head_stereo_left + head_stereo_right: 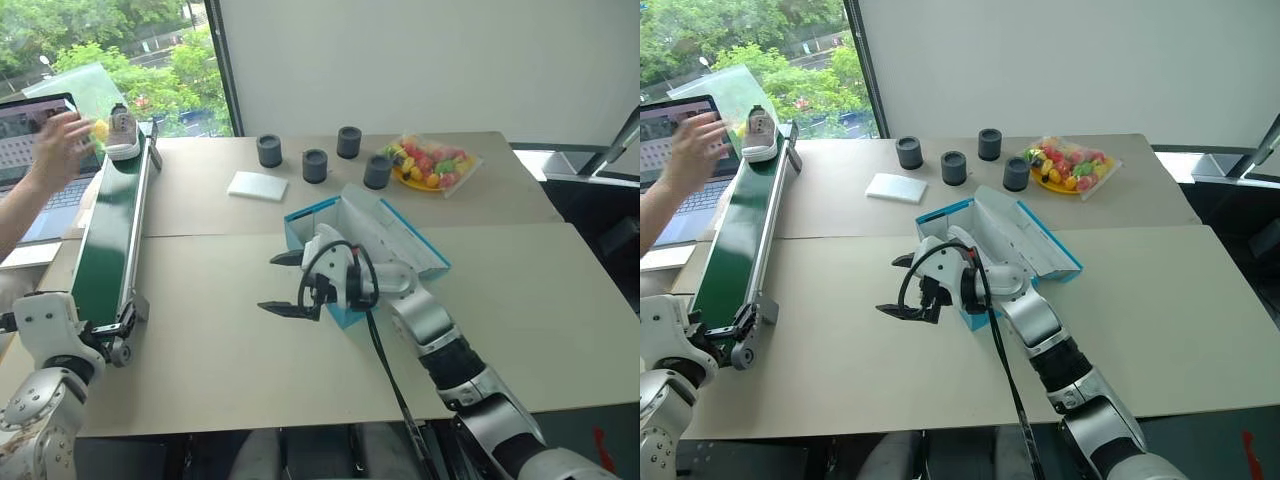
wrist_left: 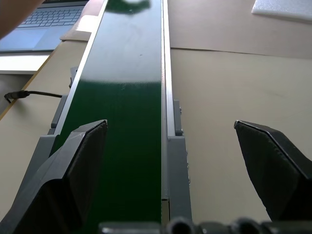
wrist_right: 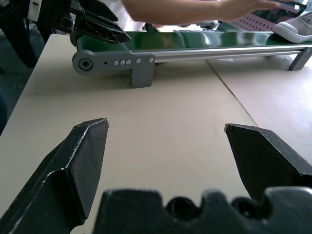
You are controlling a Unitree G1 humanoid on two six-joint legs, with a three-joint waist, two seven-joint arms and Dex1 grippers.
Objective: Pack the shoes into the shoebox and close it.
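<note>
Risk sits at the conveyor [image 1: 110, 235]: 1 shoe [image 1: 122, 133] rests at its far end beside a person's hand [image 1: 62, 148], well apart from the open shoebox [image 1: 385, 240] mid-tabletop. Left gripper [image 2: 170, 146] and right gripper [image 1: 288, 283] jaws gape empty; a late grab could drop it.

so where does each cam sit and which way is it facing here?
Head stereo pair: looks forward and down over the beige table; right gripper open beside the turquoise cardboard shoebox.
Left wrist: along the open left gripper up the green conveyor belt.
Right wrist: between its own fingers, across the table toward the belt.
Shared: belt; the grey sneaker at its far end shows in head and right wrist views.
</note>
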